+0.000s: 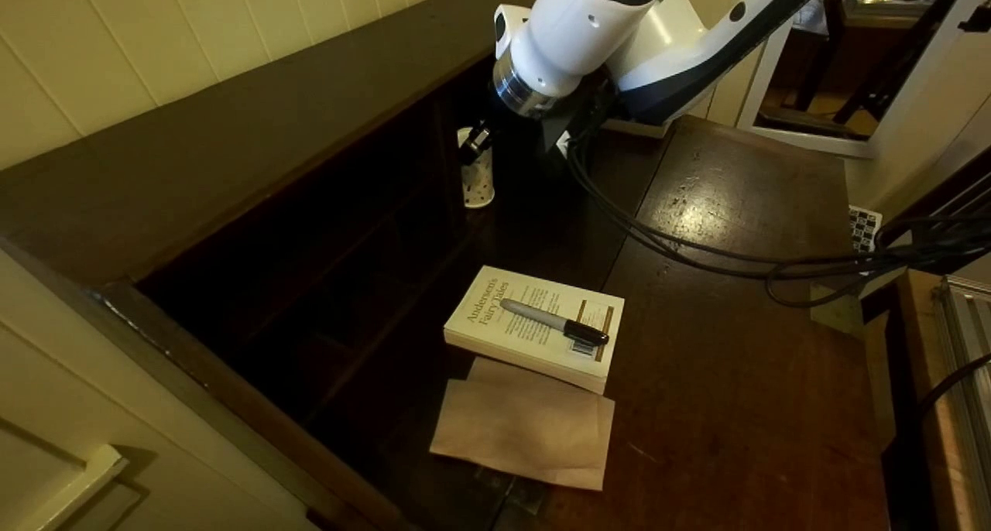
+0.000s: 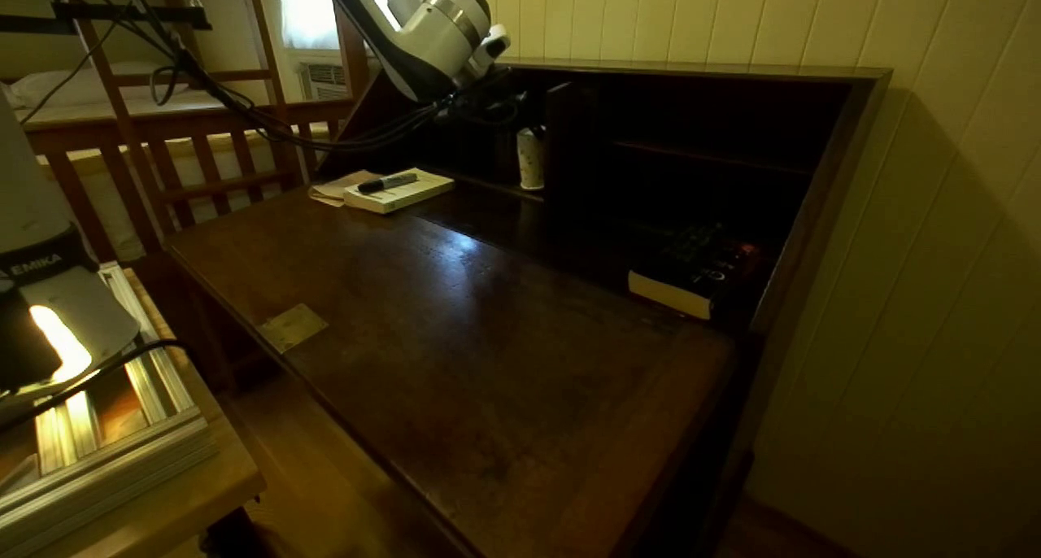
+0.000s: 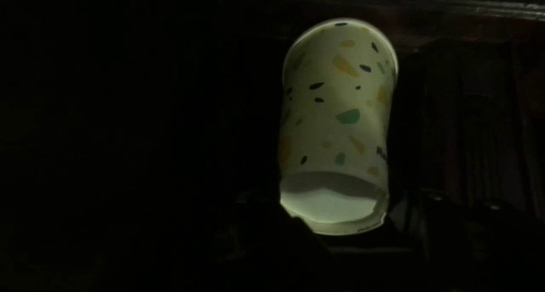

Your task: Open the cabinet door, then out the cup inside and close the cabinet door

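The cup (image 1: 478,181) is small and white with scattered coloured flecks. It stands roughly upright at the dark compartments of the wooden cabinet (image 2: 691,71), and shows in both exterior views (image 2: 531,163). In the wrist view the cup (image 3: 336,113) lies between my two dark fingers and its wall looks slightly dented. My gripper (image 1: 475,144) is shut on the cup near one end; it shows dimly in the wrist view (image 3: 338,210). A dark upright panel (image 2: 561,147) stands beside the cup; I cannot tell whether it is the cabinet door. The cabinet inside is too dark to read.
A cream book (image 1: 534,283) with a grey marker (image 1: 538,314) on top lies on the desk, beside folded brown paper (image 1: 526,430). A thick dark book (image 2: 671,291) lies at the cabinet's other end. Black cables (image 1: 697,256) hang from my arm across the desk.
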You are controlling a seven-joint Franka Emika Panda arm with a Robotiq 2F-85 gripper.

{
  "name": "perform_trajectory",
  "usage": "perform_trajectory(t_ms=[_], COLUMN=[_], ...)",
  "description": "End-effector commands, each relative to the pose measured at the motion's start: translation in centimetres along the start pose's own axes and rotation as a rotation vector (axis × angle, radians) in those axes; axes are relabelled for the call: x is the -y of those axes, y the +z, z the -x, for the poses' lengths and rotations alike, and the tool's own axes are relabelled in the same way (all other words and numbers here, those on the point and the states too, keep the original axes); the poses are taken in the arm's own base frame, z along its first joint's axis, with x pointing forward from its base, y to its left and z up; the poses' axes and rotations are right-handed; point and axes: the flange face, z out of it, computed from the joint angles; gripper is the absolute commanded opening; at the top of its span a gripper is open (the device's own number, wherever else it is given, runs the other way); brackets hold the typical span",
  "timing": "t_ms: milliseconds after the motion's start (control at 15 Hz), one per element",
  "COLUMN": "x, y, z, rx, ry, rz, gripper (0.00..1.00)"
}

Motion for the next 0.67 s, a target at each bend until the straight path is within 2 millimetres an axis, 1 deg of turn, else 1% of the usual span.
perform_trajectory(t_ms=[0,133,200,267,467,600], x=[-0.03,-0.06,-0.10,-0.11,-0.46,-0.55], y=[0.17,0.19,0.17,0.13,0.21,0.22], z=[-0.90,-1.04,-1.07,-1.09,-0.99,-0.88], rx=[-0.042,-0.056,-0.063,-0.069,-0.083,-0.092], ry=[-0.010,-0.007,-0.005,0.003,0.015,0.020], rz=[0.016,0.024,0.027,0.031,0.046,0.057], gripper=[0.58,0.66,0.76,0.80,1.00,1.00])
